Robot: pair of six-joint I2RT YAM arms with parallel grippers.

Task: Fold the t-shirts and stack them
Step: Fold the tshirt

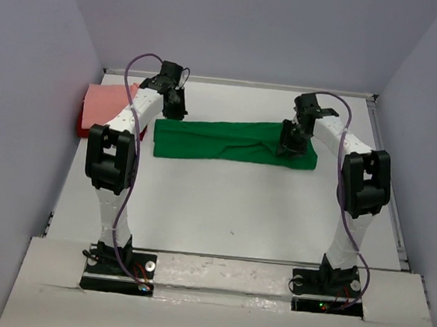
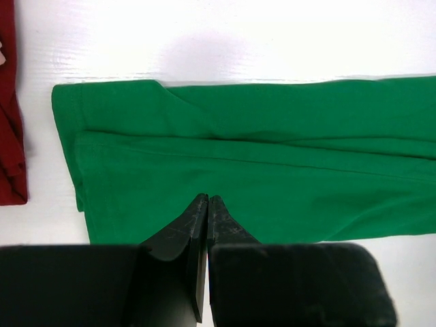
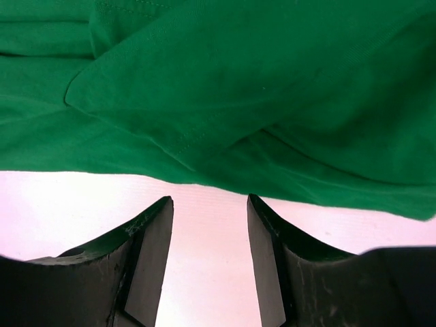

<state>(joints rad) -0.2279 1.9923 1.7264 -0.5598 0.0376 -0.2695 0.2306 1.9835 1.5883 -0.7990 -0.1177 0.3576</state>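
The bright green t-shirt (image 1: pixel 221 141) lies folded into a long flat strip across the middle of the table. My left gripper (image 1: pixel 176 110) hovers at its left end; in the left wrist view the gripper (image 2: pixel 207 199) is shut with nothing between the jaws, above the green cloth (image 2: pixel 259 157). My right gripper (image 1: pixel 292 143) is at the strip's right end; in the right wrist view it (image 3: pixel 210 199) is open and empty over bare table, just off the green hem (image 3: pixel 238 88). The salmon pink t-shirt (image 1: pixel 108 100) lies folded on the dark red t-shirt (image 1: pixel 83 124) at the far left.
The dark red shirt's edge (image 2: pixel 10 136) shows at the left of the left wrist view, close to the green shirt's end. Grey walls (image 1: pixel 21 111) enclose the table on three sides. The white table (image 1: pixel 230 204) extends in front of the green strip.
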